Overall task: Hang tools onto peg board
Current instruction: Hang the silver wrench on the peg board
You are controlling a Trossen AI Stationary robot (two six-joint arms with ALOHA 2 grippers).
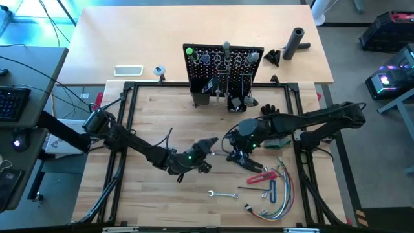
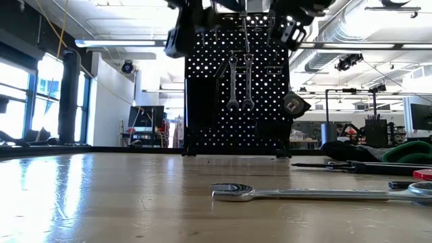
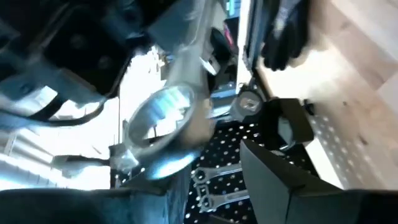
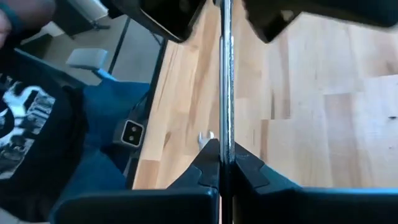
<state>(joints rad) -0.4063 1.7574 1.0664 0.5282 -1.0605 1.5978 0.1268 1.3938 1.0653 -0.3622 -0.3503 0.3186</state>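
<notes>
Both arms reached inward to mid-table in front of the peg board [image 1: 224, 65], right gripper [image 4: 222, 163] clamped on a silver wrench [image 4: 225, 81], left gripper [image 1: 208, 147] beside it — its fingers partly open — wrench raised between them.

Lab/workshop: exposed ducts [image 2: 351, 30], PCs [image 1: 387, 77]
</notes>
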